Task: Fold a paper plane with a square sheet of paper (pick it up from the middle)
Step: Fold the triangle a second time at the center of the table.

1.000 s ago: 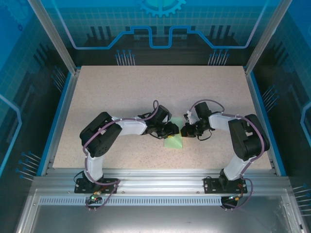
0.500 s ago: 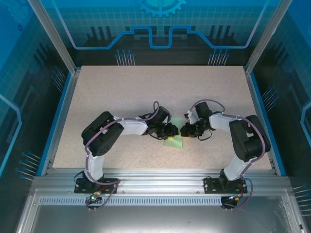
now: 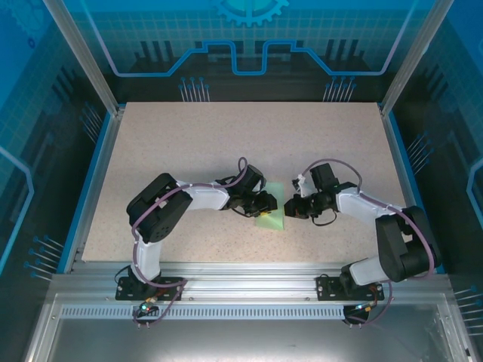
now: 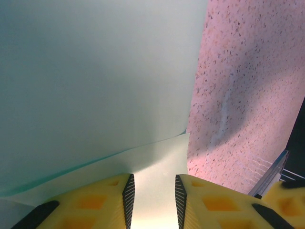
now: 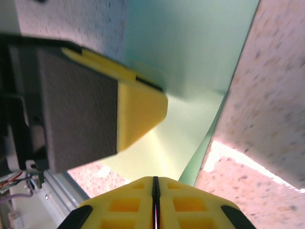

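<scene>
The paper point(image 3: 272, 221) lies on the counter point(image 3: 226, 143), a little nearer the arms than the middle, between the two arms' ends. It is pale mint green and already folded. In the left wrist view one layer lies over another, its edge running slantwise to a corner at the paper's right side. In the right wrist view a lower layer juts out past the upper one. The left gripper point(image 3: 263, 207) reaches in from the left and hangs over the paper's left part. Its jaws stand a narrow way apart: the yellow fingers point(image 4: 90, 205) sit side by side with paper showing in the slot between them, and nothing is seen pinched there. In the right wrist view one of those fingers, yellow with a grey pad, lies low over the paper, but I cannot tell whether it presses down on it. The right gripper point(image 3: 290, 207) comes in from the right and sits just beside the paper's right edge, facing the left one across a small gap. Its jaws are closed tight, with only a thin dark line between the two yellow tips. The paper's edge runs up to those tips; whether any of it is caught between them cannot be told. Speckled counter shows beside the paper in both wrist views.
</scene>
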{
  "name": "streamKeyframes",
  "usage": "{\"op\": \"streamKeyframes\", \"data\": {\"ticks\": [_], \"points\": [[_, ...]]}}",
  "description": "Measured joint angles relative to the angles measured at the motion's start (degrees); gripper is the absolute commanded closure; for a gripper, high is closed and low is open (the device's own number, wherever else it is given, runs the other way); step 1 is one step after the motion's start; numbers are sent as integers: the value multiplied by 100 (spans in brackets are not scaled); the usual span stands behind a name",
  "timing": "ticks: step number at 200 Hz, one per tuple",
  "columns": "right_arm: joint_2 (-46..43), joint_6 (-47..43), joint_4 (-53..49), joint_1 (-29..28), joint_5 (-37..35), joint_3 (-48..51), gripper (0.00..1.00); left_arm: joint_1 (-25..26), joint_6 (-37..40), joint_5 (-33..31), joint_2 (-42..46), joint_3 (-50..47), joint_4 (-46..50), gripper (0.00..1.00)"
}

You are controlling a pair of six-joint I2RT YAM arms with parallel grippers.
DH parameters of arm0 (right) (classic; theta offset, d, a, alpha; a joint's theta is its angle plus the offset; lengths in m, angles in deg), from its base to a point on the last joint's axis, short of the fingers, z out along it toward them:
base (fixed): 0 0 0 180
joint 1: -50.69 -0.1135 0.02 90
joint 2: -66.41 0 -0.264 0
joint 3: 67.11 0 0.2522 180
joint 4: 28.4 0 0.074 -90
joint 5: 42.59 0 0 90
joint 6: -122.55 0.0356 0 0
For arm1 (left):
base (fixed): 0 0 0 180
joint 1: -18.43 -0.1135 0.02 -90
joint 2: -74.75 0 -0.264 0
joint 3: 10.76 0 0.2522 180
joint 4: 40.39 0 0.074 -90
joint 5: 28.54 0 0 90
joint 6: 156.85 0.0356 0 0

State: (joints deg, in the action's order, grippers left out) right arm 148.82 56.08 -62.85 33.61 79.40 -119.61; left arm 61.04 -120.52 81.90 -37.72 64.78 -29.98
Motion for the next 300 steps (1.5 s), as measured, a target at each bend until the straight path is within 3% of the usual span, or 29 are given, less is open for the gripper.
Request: {"op": "streamKeyframes", "data": {"ticks": [131, 242, 300], "points": [[944, 348, 531, -243, 275, 125, 90, 4, 2, 0, 0, 0, 0, 68], [970, 343, 413, -249, 81, 142, 88, 13, 0, -2, 0, -7, 0, 69], [356, 345, 72, -437, -92, 243, 86, 26, 0, -4, 0, -11, 0, 69]]}}
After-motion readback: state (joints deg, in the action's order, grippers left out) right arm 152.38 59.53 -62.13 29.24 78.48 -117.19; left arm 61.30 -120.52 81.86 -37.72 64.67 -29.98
